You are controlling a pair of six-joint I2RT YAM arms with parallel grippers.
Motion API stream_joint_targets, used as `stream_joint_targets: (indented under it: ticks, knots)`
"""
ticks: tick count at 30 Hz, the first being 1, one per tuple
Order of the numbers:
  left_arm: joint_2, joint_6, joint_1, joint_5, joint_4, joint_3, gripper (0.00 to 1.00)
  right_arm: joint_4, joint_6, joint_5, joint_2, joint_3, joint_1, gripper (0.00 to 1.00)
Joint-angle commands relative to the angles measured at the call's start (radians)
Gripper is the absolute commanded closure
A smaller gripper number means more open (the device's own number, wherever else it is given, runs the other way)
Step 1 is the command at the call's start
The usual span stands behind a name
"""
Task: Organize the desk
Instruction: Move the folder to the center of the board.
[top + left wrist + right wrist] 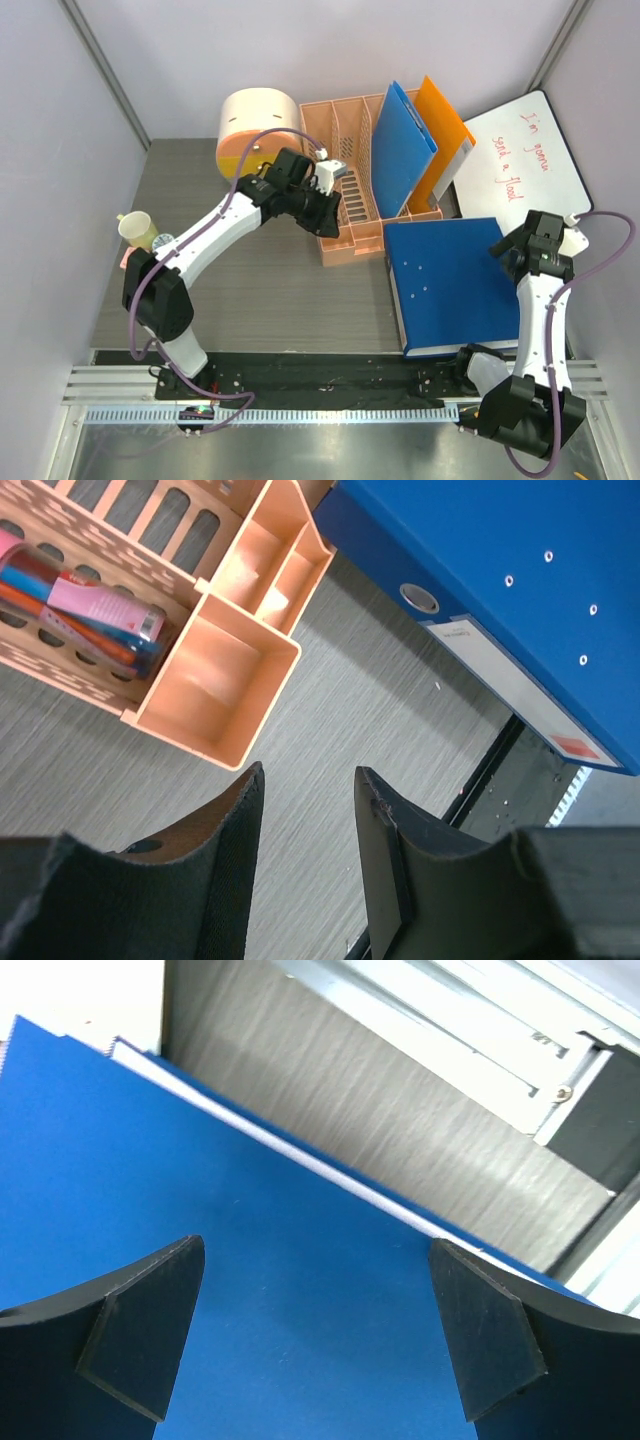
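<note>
The desk [270, 290] is a dark grey wood-grain top. My left gripper [328, 226] hovers at the near left corner of a peach desk organizer [350, 215]. In the left wrist view this gripper [308, 770] stands partly open above bare desk [380, 710], nothing between its fingers, and the organizer's small empty compartments [220, 680] lie just beyond them. My right gripper [503, 250] hangs wide open over the right part of a blue binder [450, 285] that lies flat. The right wrist view shows this gripper [316, 1245] above the binder's cover [200, 1160].
A blue folder [402, 145] and an orange folder [445, 140] stand in the organizer. Pens [100, 610] lie in one of its slotted trays. A whiteboard [520, 160] with red writing lies at the back right, a round peach holder [255, 125] at the back left, a yellow cup [137, 230] at the left edge.
</note>
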State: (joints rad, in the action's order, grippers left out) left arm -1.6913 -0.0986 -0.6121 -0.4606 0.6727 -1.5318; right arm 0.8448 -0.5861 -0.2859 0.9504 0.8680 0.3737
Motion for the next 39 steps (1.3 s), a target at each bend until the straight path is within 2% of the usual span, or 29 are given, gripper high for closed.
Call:
stream_joint_targets:
  ticks: [1,3,6,11,13,15,18,20,22,26,33,38,39]
  knots:
    - [-0.005,-0.013,-0.011,0.020,-0.059,-0.051,0.58,0.010,0.026,-0.079,0.027,0.039,-0.001,0.00]
    - [-0.010,-0.013,-0.017,0.017,-0.062,-0.050,0.58,0.004,0.029,-0.076,0.036,0.026,0.004,0.00]
    - [-0.005,-0.010,-0.017,0.022,-0.076,-0.037,0.58,-0.018,0.008,0.029,0.042,-0.015,0.025,0.00]
    - [0.019,0.005,-0.017,0.022,-0.084,-0.022,0.58,-0.062,-0.035,0.246,0.048,-0.087,0.074,0.21]
    - [0.028,0.011,-0.015,0.030,-0.085,-0.018,0.58,-0.070,-0.055,0.272,0.045,-0.118,0.077,0.25]
    - [0.032,0.013,-0.017,0.031,-0.093,-0.011,0.58,-0.087,-0.066,0.367,0.044,-0.144,0.079,0.28]
    - [0.030,0.010,-0.017,0.028,-0.094,-0.013,0.58,-0.095,-0.086,0.399,0.041,-0.161,0.079,0.30]
    - [0.028,0.007,-0.018,0.023,-0.094,-0.016,0.58,-0.073,-0.060,0.338,0.039,-0.150,0.079,0.18]
    - [0.027,-0.006,-0.021,0.025,-0.107,-0.008,0.58,-0.061,-0.034,0.228,0.045,-0.113,0.079,0.13]
    - [0.021,-0.033,-0.052,0.042,-0.157,0.036,0.58,-0.053,-0.087,0.134,0.059,-0.067,0.080,0.16]
    - [0.002,-0.009,-0.129,0.069,-0.127,0.010,0.58,-0.111,-0.121,-0.051,0.178,-0.021,0.154,0.12]
    - [0.018,-0.003,-0.129,0.063,-0.107,-0.007,0.58,-0.148,-0.052,-0.053,0.278,-0.017,0.177,0.11]
    - [0.021,-0.003,-0.129,0.054,-0.104,-0.001,0.58,-0.153,-0.032,-0.018,0.313,-0.020,0.176,0.07]
